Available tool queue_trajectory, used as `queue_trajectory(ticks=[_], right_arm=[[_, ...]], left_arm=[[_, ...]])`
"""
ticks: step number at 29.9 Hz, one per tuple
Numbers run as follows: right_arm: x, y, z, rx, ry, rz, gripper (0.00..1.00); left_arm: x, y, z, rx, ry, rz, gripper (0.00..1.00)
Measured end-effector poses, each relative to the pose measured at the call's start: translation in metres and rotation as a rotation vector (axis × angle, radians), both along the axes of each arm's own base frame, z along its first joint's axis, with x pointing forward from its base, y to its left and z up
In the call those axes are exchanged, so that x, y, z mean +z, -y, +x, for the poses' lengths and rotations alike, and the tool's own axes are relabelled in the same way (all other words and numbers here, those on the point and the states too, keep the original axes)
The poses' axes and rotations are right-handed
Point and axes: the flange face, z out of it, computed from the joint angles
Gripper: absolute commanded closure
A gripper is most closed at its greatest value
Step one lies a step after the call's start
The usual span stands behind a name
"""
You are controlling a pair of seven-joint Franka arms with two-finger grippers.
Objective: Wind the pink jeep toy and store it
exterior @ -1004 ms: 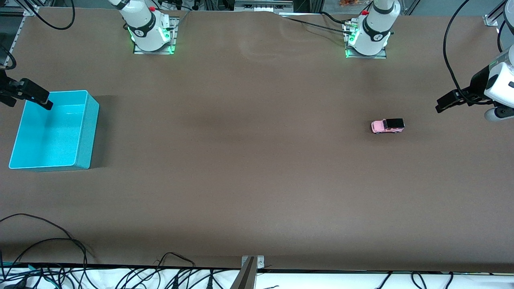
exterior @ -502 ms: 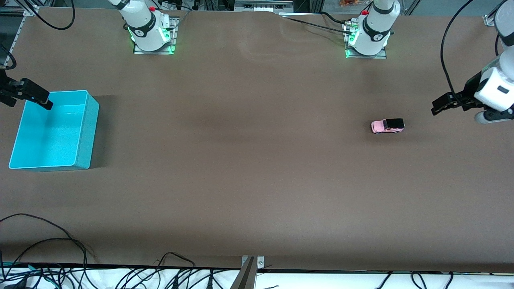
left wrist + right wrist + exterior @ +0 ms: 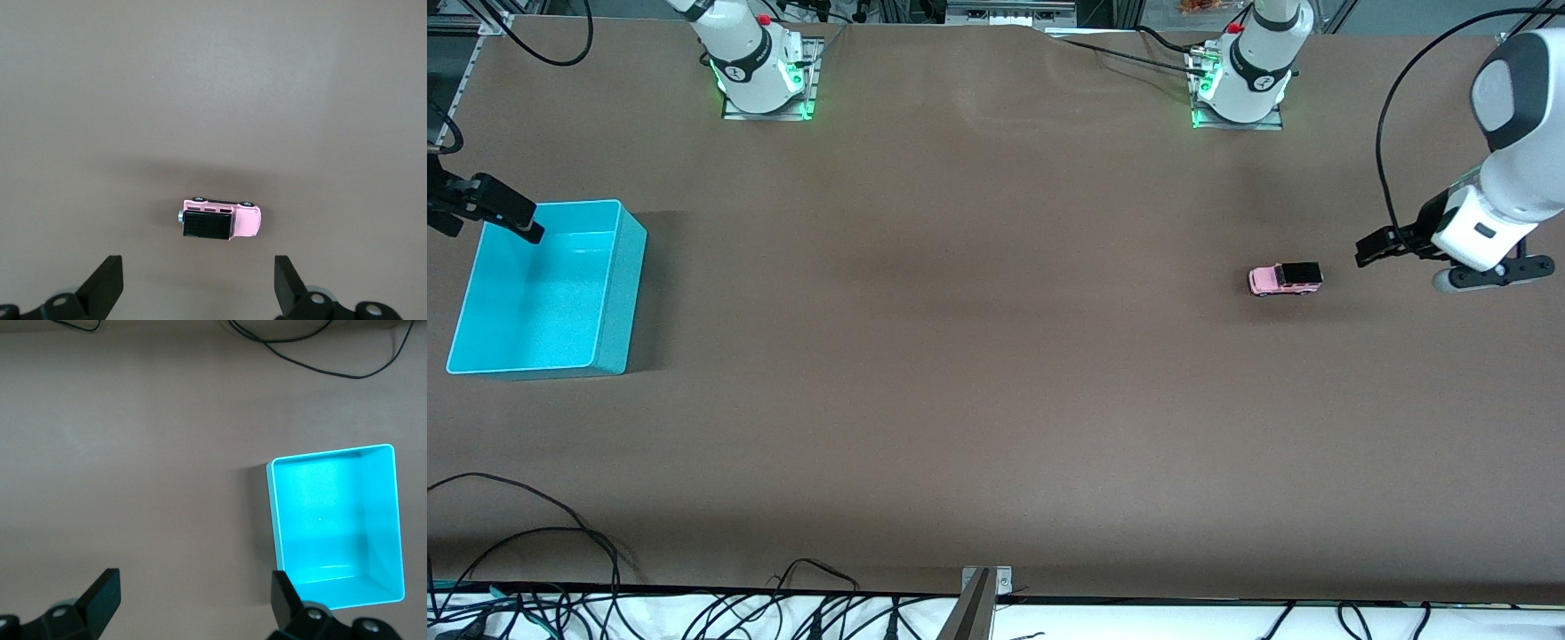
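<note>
The pink jeep toy stands on its wheels on the brown table, toward the left arm's end. It has a light pink body and a black roof. In the left wrist view the jeep lies just ahead of the wide gap between the fingers. My left gripper hangs open and empty over the table, close beside the jeep on the table-end side; it shows as in its own wrist view. My right gripper waits open and empty over the teal bin's edge, shown as in the right wrist view.
The empty teal bin sits at the right arm's end of the table; its floor is bare. Loose black cables run along the table edge nearest the front camera. Both arm bases stand at the edge farthest from it.
The left arm has swung in from the table end toward the jeep. The right arm and the jeep have not moved.
</note>
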Motion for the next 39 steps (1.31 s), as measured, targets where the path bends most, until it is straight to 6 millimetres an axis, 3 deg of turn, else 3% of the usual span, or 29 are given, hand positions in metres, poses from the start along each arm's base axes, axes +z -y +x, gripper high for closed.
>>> queue_trajectory(ticks=[10,20,28,39], right_arm=[[0.000,0.000,0.000,0.000,0.000,0.000,0.00],[0.000,0.000,0.000,0.000,0.000,-0.002,0.00],[0.000,0.001,0.000,0.000,0.000,-0.010,0.00],[0.000,0.002,0.000,0.001,-0.001,-0.024,0.00]], left_arm=[[-0.056,0.001,-0.005,-0.002,-0.006,-0.002,0.00],[-0.101,0.003,-0.025,-0.019,-0.009,-0.006,0.00],[-0.137,0.005,-0.048,-0.189,-0.007,-0.021,0.00],[-0.154,0.002,-0.063,-0.502,-0.040,-0.061,0.00]])
